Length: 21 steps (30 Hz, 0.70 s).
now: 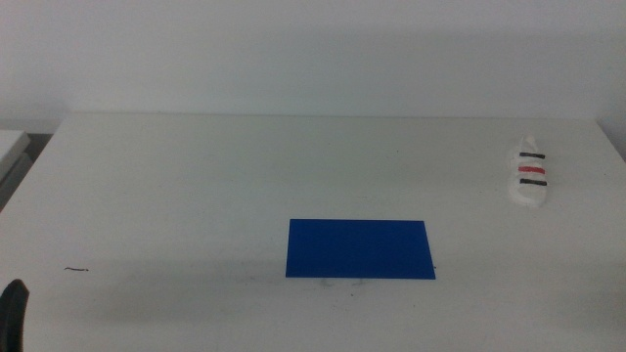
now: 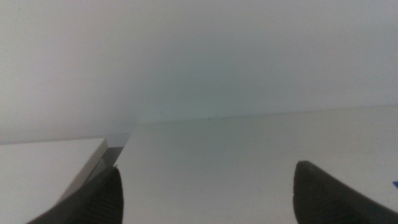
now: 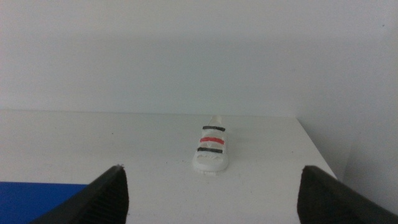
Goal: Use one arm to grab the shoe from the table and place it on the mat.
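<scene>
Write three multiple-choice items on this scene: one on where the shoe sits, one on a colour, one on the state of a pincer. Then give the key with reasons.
1. Where is the shoe?
A. On the mat
B. On the table, toward its far right, apart from the mat
C. Held in a pincer

2. What colour is the shoe's middle strap?
A. Red
B. Green
C. Yellow

3. How is the right pincer?
A. Shut on the shoe
B. Shut on the mat
C. Open, holding nothing

Key: B, bare table lies between the shoe and the blue mat. A, red shows between two dark straps. C, the right wrist view shows its jaws wide apart, the shoe ahead untouched. The left pincer waits, also open.
</scene>
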Each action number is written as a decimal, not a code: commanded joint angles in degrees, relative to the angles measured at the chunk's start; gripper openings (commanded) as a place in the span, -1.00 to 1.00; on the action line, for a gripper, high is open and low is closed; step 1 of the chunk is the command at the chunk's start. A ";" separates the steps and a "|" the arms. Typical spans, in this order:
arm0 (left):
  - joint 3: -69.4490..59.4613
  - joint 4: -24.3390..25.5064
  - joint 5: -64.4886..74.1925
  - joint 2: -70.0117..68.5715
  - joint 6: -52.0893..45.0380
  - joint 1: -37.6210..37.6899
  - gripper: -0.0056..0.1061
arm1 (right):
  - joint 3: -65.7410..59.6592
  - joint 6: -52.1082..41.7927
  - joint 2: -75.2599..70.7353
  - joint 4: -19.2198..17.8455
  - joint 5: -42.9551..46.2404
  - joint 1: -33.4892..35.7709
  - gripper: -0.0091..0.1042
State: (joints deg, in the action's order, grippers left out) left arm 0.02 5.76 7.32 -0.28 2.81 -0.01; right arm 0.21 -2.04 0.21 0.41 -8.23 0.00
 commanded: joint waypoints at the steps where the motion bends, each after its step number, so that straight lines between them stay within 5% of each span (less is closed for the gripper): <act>1: -0.02 -0.23 -0.70 0.28 0.08 0.01 0.78 | 1.12 -0.32 -0.21 -0.02 -0.99 0.04 0.78; 6: -0.02 -0.23 -0.70 0.28 0.08 0.01 0.78 | 10.38 -0.32 9.56 -0.02 -8.76 0.04 0.78; 21: -0.02 -0.23 -0.70 0.28 0.08 0.01 0.78 | 58.76 2.04 73.65 -0.41 -27.00 0.04 0.78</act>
State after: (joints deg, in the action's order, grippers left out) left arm 0.02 5.76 7.32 -0.28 2.81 -0.01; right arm 54.60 -0.60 69.28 0.52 -31.60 0.00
